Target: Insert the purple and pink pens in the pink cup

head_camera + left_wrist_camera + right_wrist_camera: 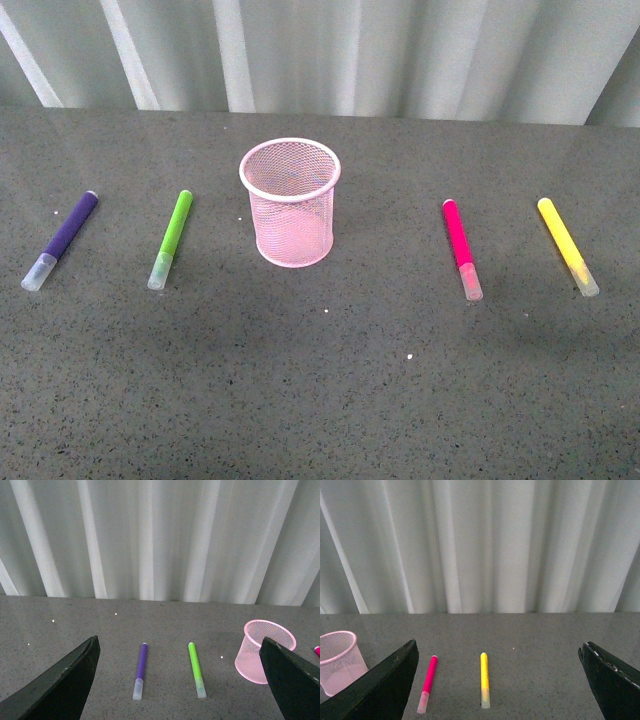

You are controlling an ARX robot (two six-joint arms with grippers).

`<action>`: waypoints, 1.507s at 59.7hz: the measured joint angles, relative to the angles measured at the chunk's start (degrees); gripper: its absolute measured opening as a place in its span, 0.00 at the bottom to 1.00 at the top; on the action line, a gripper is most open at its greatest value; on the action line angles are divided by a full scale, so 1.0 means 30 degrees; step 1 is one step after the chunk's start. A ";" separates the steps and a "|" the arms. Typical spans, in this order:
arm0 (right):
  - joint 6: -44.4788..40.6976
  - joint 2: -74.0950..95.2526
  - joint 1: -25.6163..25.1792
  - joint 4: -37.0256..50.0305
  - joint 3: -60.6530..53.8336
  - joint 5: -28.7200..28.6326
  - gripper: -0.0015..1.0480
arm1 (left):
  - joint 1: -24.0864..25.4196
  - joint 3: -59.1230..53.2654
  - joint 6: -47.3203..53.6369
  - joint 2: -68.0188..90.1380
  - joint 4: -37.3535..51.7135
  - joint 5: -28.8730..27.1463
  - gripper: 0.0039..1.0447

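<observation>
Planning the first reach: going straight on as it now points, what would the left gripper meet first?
Probably the curtain at the back of the table, passing over the purple pen and the green pen, which both lie ahead below the open span of the left gripper; depth is unclear.

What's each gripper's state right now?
Left gripper: open, holding nothing.
Right gripper: open, holding nothing.
</observation>
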 joint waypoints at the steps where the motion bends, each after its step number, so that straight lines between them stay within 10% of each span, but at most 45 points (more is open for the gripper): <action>1: 0.0000 0.0000 0.0000 0.0000 0.0000 0.0000 0.93 | 0.0000 0.0000 0.0007 0.0000 0.0000 -0.0007 0.94; 90: 0.0000 0.0000 0.0000 0.0000 0.0000 0.0000 0.93 | 0.0000 0.0000 0.0007 0.0000 0.0000 -0.0007 0.94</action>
